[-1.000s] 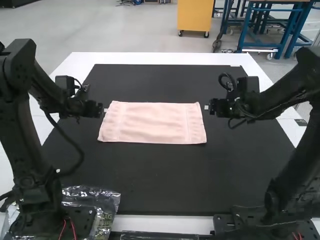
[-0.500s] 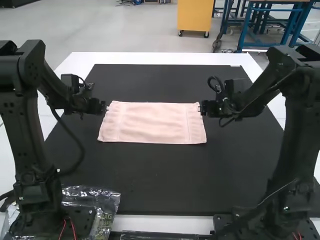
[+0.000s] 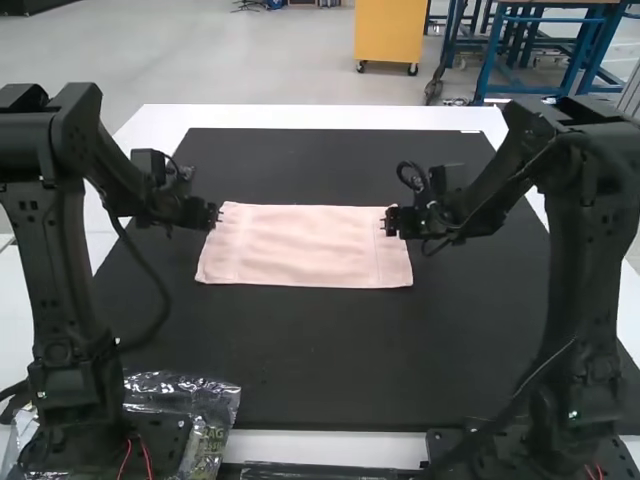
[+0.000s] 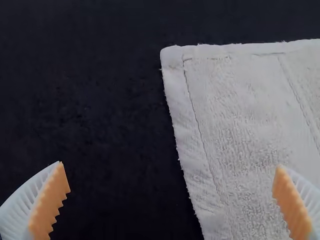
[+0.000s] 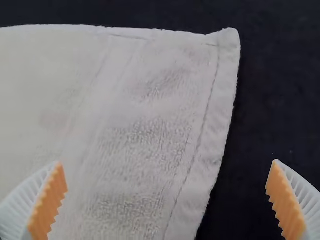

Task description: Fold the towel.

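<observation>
Pink towel (image 3: 305,250) lies flat. Left pincer (image 3: 217,213), wide, near its ten o'clock corner; right pincer (image 3: 386,221), wide, hides some around two o'clock. Wrist views crop it.

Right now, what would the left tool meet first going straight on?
Most likely the pink towel, at its left edge, which lines up with the open left tool, though the depth is unclear.
</observation>
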